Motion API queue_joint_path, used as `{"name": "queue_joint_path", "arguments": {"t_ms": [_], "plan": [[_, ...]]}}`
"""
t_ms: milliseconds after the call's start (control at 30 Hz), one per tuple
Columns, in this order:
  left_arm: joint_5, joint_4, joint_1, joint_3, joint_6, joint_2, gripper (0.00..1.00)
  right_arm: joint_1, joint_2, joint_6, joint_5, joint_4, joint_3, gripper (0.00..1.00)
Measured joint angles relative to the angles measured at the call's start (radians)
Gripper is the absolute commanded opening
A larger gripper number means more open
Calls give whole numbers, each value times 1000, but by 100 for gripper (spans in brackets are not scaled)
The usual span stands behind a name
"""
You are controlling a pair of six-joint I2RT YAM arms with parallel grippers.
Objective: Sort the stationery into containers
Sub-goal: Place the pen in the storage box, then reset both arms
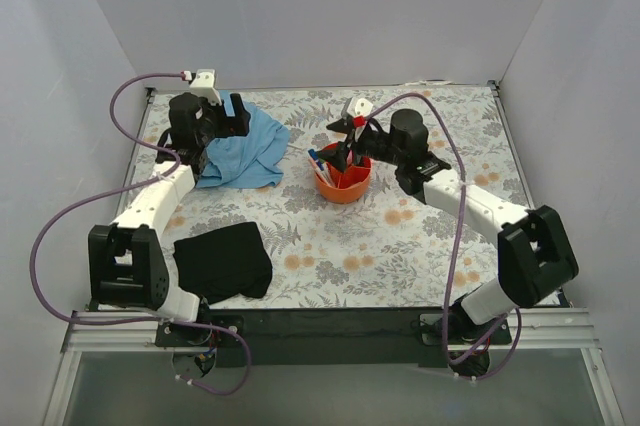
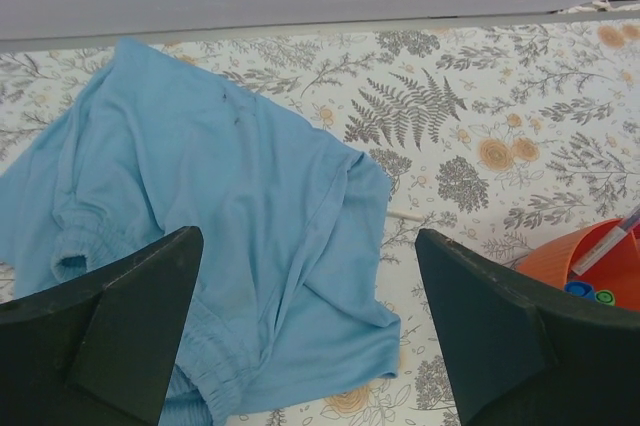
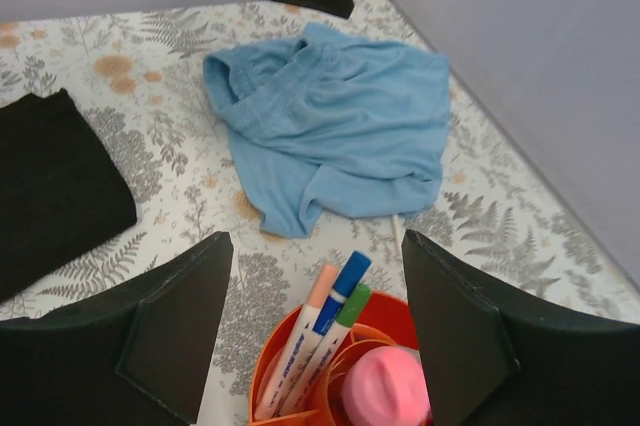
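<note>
Near the table's (image 1: 420,246) far edge, the right gripper (image 3: 315,246) gaped empty over the orange bowl (image 3: 385,308), the left gripper (image 2: 308,241) over blue cloth (image 2: 230,206).

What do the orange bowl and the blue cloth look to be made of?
Orange bowl: probably moulded plastic, smooth, uniform colour, thin rim with slight sheen. Blue cloth: soft matte fabric, likely a knit; it lies in folds with a gathered hem.

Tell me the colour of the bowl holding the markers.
Plain orange. The bowl shows best in the top external view.
</note>
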Motion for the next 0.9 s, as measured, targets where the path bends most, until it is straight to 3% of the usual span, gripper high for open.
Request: {"name": "queue_joint_path", "arguments": {"t_ms": [167,267,500,700,900], "plan": [[-14,7,1,-10,33,-108,90,2,-107,-56,98,-193,126,89],[-18,6,5,-29,58,-198,90,4,-148,-72,212,-335,189,90],[-20,-47,40,-47,125,-403,90,-13,-129,-21,737,-733,279,98],[-40,-139,68,-53,153,-470,90,-93,-238,-51,1020,-900,165,98],[-46,-216,72,-114,137,-481,90,-192,-361,-92,1154,-914,165,98]]}}
